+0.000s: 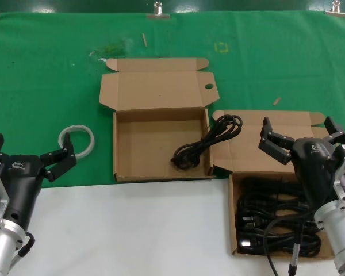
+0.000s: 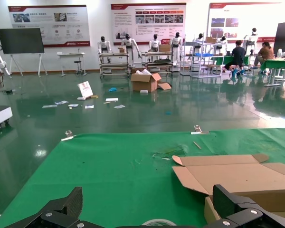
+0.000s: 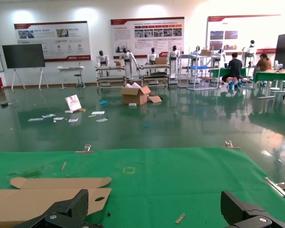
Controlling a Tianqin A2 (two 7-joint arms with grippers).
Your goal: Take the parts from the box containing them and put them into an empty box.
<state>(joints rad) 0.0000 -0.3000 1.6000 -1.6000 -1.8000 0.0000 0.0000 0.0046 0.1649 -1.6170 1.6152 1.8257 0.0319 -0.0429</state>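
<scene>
1. Right gripper (image 1: 303, 137), seen from the head camera, hangs with fingers spread over the opened lid of the full box (image 1: 237, 218), where black cords (image 1: 276, 221) lie bundled. One cord (image 1: 206, 144) rests in the other box (image 1: 122, 161). Left gripper (image 1: 29, 154) is spread near a white ring (image 1: 77, 141).
2. Left wrist camera: spread fingertips (image 2: 66, 205) frame mostly green cloth, with an opened box lid (image 2: 237, 178) at the right.
3. Right wrist camera: spread fingertips (image 3: 73, 205) sit near a cardboard flap (image 3: 42, 199).

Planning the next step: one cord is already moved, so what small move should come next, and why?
Probably bring the right gripper back and down onto the cords in the right box. Its jaws are open and empty above that box's opened lid, beyond the pile; the left box holds one cord.
</scene>
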